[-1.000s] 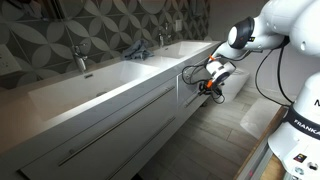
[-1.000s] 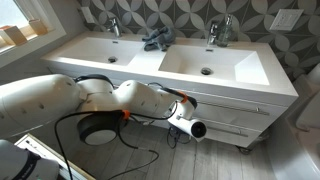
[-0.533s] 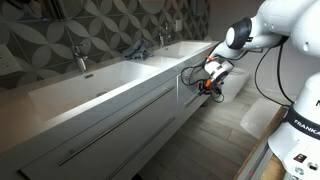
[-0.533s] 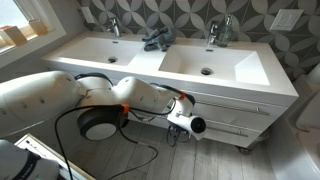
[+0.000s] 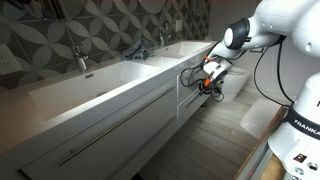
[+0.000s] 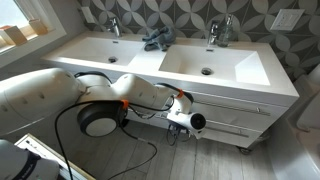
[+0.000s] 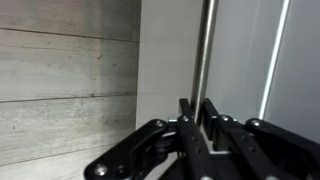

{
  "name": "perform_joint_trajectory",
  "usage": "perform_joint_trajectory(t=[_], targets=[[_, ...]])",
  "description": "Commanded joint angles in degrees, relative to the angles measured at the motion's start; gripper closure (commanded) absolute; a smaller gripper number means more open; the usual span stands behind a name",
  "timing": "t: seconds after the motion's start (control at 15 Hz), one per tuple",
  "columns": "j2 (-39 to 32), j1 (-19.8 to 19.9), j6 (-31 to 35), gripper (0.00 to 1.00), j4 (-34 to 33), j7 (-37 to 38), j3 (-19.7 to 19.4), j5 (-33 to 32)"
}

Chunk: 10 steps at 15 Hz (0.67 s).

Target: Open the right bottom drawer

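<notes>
Gripper (image 7: 198, 110) fingers clamped on the right bottom drawer's (image 7: 170, 60) chrome handle (image 7: 205, 50); interior hidden, arm shifted slightly in 1 second.

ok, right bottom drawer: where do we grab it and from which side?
The chrome bar handle, from above on the right bottom drawer, pinching it front and back: it is slim and horizontal, and the front is otherwise flat. In the wrist view the gripper straddles it.
</notes>
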<state>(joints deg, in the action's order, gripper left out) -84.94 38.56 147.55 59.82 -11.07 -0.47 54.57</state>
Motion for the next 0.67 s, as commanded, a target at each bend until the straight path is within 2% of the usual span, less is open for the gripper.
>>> perform_joint_trajectory(t=[0.0,0.4,0.6], targets=[[-1.02,1.6,2.74,0.96,0.67,2.95,-4.61,-4.16],[-1.04,2.07,2.42,0.96,0.48,6.43,-4.74,-4.34],[-1.45,1.84,-0.11,0.96,-0.15,9.99,-5.93,-5.27]])
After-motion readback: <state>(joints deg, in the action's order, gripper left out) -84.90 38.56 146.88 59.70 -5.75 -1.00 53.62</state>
